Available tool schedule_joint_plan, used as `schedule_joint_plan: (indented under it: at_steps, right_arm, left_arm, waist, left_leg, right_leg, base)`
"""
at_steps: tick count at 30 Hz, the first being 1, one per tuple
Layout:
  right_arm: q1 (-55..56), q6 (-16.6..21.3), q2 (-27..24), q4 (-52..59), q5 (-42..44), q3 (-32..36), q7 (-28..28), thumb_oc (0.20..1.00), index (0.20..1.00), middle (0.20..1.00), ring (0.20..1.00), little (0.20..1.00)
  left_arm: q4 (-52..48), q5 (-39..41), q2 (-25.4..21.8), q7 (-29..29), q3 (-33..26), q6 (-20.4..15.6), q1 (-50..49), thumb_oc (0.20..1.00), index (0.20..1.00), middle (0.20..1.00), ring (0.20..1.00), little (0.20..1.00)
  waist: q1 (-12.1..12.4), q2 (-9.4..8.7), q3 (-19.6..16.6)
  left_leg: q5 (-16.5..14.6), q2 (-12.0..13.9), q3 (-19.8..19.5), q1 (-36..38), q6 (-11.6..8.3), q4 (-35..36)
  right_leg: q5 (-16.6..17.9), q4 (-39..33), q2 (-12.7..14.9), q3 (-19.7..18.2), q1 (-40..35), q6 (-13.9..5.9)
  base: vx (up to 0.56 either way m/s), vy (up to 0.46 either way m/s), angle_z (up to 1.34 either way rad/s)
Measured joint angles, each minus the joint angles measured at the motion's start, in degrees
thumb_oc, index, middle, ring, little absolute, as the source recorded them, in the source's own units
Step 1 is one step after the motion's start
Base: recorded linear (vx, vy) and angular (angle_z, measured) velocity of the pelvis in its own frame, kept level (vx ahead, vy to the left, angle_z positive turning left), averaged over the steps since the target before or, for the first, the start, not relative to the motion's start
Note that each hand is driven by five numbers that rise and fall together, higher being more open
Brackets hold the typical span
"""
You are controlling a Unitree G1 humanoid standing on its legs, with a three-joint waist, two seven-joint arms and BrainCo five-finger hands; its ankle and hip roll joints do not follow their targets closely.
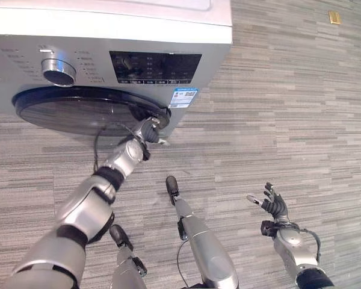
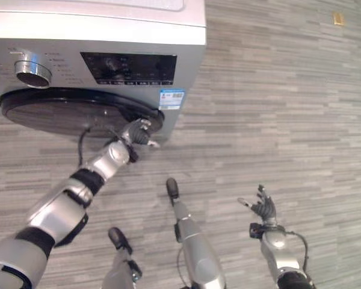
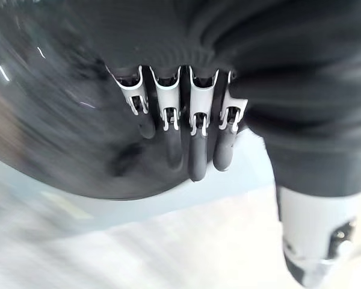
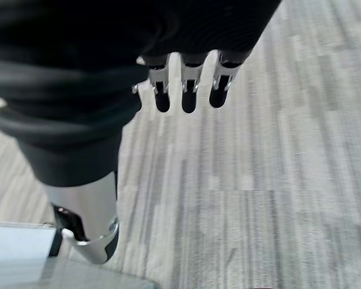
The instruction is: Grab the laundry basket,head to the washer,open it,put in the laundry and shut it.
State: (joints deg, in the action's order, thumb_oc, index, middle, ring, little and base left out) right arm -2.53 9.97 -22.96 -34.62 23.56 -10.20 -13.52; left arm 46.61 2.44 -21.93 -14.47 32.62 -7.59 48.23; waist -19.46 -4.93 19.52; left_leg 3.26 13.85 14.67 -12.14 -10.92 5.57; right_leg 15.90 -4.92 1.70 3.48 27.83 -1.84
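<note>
— Where's the machine from here?

— The silver-grey front-loading washer [image 1: 108, 54] stands on the grey striped carpet floor [image 1: 277, 108]. Its round dark glass door [image 1: 78, 111] is shut flat against the front, under the chrome dial [image 1: 59, 71] and black control panel [image 1: 155, 66].

— And the arms?

— The left hand [image 1: 147, 131] is up at the door's rim, on the side nearest the blue sticker [image 1: 184, 97]. Its fingers [image 3: 195, 150] reach out fairly straight against the dark glass; I can't tell whether they've hooked anything.

— The other one?

— The right hand [image 1: 275, 206] hovers over the carpet, well apart from the washer, fingers relaxed and spread, holding nothing.
</note>
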Motion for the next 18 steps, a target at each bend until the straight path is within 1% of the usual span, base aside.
schedule_joint_plan:
  at_steps: [1,2,3,5,6,7,8,10,11,12,13,14,16,18]
  right_arm:
    - [0.31,0.01,0.83,-1.68,-0.01,-0.02,-0.02,1.0,1.0,1.0,1.0,1.0]
    - [0.57,0.09,1.23,-2.75,-0.05,0.03,0.01,1.0,1.0,1.0,1.0,1.0]
    - [2.24,0.33,2.07,-4.42,-0.13,1.04,-0.06,1.0,1.0,1.0,1.0,1.0]
    - [3.62,0.27,2.73,-7.65,-0.16,1.32,0.09,1.0,1.0,1.0,1.0,1.0]
    - [3.68,0.22,3.5,-9.06,-0.16,2.25,0.31,1.0,1.0,1.0,1.0,1.0]
    - [4.1,0.25,3.66,-10.5,-0.24,3.56,0.99,1.0,1.0,1.0,1.0,1.0]
    - [4.48,0.28,3.64,-12.21,-0.26,5.3,1.57,1.0,1.0,1.0,1.0,1.0]
    - [4.38,0.1,3.55,-14.6,-0.3,7.3,2.58,1.0,1.0,1.0,1.0,1.0]
    - [4.45,0.09,3.42,-15.44,-0.66,7.72,2.98,1.0,1.0,1.0,1.0,1.0]
    - [4.9,-0.12,3.35,-16.84,-1.6,7.94,3.92,1.0,1.0,1.0,1.0,1.0]
    - [6.09,-0.2,3.93,-21.77,-2.63,8.71,4.21,1.0,1.0,1.0,1.0,1.0]
    - [6.28,-0.3,4.14,-24.36,-2.78,9.13,4.51,1.0,1.0,1.0,1.0,1.0]
    - [6.1,-1.27,4.31,-29.23,-3.16,9.13,4.91,1.0,1.0,1.0,1.0,1.0]
    - [5.02,-1.7,5.51,-34.66,-3.68,9.12,4.93,1.0,1.0,1.0,1.0,1.0]
  left_arm:
    - [-2.9,2.2,0.35,-1.21,-1.06,-2.37,-5.5,1.0,1.0,1.0,1.0,1.0]
    - [-5.48,3.28,0.34,-1.18,-2.34,-3.23,-10.35,1.0,1.0,1.0,1.0,1.0]
    - [-12.8,5.3,2.12,-1.25,-6.21,-6.48,-20.86,1.0,1.0,1.0,1.0,1.0]
    - [-13.94,6.62,3.09,-0.43,-7.43,-8.05,-31.49,1.0,1.0,1.0,1.0,1.0]
    - [-14.14,6.62,2.75,0.52,-8.75,-9.21,-37.85,1.0,1.0,1.0,1.0,1.0]
    - [-12.51,8.09,2.23,2.66,-9.7,-9.42,-42.88,1.0,1.0,1.0,1.0,1.0]
    - [-8.79,10.21,1.24,5.0,-10.37,-8.9,-47.35,1.0,1.0,1.0,1.0,1.0]
    - [-4.97,14.42,0.33,8.97,-13.84,-8.66,-52.4,1.0,1.0,1.0,1.0,1.0]
    - [-4.11,16.74,-0.32,10.98,-15.9,-8.48,-54.81,1.0,1.0,1.0,1.0,1.0]
    - [-2.5,17.93,-0.72,13.35,-18.79,-8.55,-57.99,1.0,1.0,1.0,1.0,1.0]
    - [2.85,17.87,2.1,14.97,-24.94,-8.91,-59.14,1.0,1.0,1.0,1.0,1.0]
    - [5.23,17.83,3.04,14.71,-25.86,-8.8,-58.94,1.0,1.0,1.0,1.0,1.0]
    - [9.85,17.21,3.48,14.73,-25.55,-8.77,-58.98,1.0,1.0,1.0,1.0,1.0]
    - [19.89,16.99,5.85,13.65,-29.68,-8.49,-58.05,1.0,1.0,1.0,1.0,1.0]
  waist:
    - [0.4,0.05,-0.31]
    - [1.22,0.33,-0.96]
    - [2.56,1.06,-2.07]
    - [6.44,2.34,-4.65]
    - [7.81,2.58,-4.8]
    - [8.46,3.19,-5.2]
    - [9.75,4.36,-6.4]
    - [12.07,5.19,-8.53]
    - [12.62,5.58,-9.16]
    - [13.65,6.32,-11.14]
    - [14.36,6.78,-14.53]
    - [14.7,7.01,-15.46]
    - [16.44,6.97,-16.69]
    - [17.47,6.59,-17.45]
  left_leg:
    - [-0.13,0.1,0.04,2.52,0.15,0.02]
    - [-0.42,0.13,0.05,3.58,0.44,0.03]
    - [-0.84,0.35,-0.09,5.31,0.82,0.03]
    - [-1.05,0.31,-0.22,5.84,1.11,-0.22]
    - [-1.16,0.34,-0.19,7.39,1.29,-0.23]
    - [-1.27,0.47,-0.52,8.9,1.48,-0.21]
    - [-1.33,0.32,-1.86,9.61,1.53,-0.21]
    - [-2.0,-0.16,-2.12,10.58,1.52,-0.19]
    - [-2.12,-0.5,-2.7,11.32,1.74,-0.09]
    - [-2.23,-0.76,-3.61,11.94,1.93,0.06]
    - [-2.55,-1.08,-5.31,12.39,2.5,0.07]
    - [-2.56,-1.23,-6.2,13.13,2.53,0.03]
    - [-2.81,-1.6,-6.79,14.42,2.91,0.04]
    - [-2.79,-2.18,-8.81,15.46,3.08,0.06]
  right_leg:
    - [-0.4,-0.01,-0.07,0.14,-2.61,-0.01]
    - [-1.33,-0.02,-0.04,0.18,-3.73,-0.19]
    - [-2.06,-0.05,-0.15,0.42,-5.67,0.15]
    - [-2.35,-0.03,-0.07,0.83,-6.38,0.36]
    - [-2.45,-0.04,-0.07,1.06,-8.0,0.33]
    - [-2.68,-0.06,0.0,1.42,-9.82,0.15]
    - [-3.17,-0.07,0.43,2.24,-11.29,-0.26]
    - [-3.59,-0.08,1.08,2.35,-12.46,-0.17]
    - [-3.72,-0.08,1.59,3.0,-13.67,-0.38]
    - [-4.32,-0.35,2.33,4.11,-15.65,-1.09]
    - [-4.82,-0.09,3.03,5.62,-17.15,-1.54]
    - [-5.25,-0.54,3.31,6.57,-18.35,-1.85]
    - [-5.6,-0.56,3.83,7.18,-20.21,-1.94]
    - [-6.05,-0.57,4.77,8.73,-22.52,-2.54]
  base:
    - [0.0,0.0,0.0]
    - [0.01,0.016,0.06]
    - [0.01,0.027,0.09]
    - [0.02,0.042,0.06]
    - [0.04,0.049,0.08]
    - [0.05,0.05,0.31]
    - [0.04,0.053,0.36]
    - [0.04,0.029,0.22]
    - [0.02,0.068,0.36]
    - [0.02,0.098,0.62]
    - [0.03,0.126,0.7]
    - [0.02,0.097,0.53]
    - [0.02,0.094,0.33]
    - [0.04,0.096,0.44]
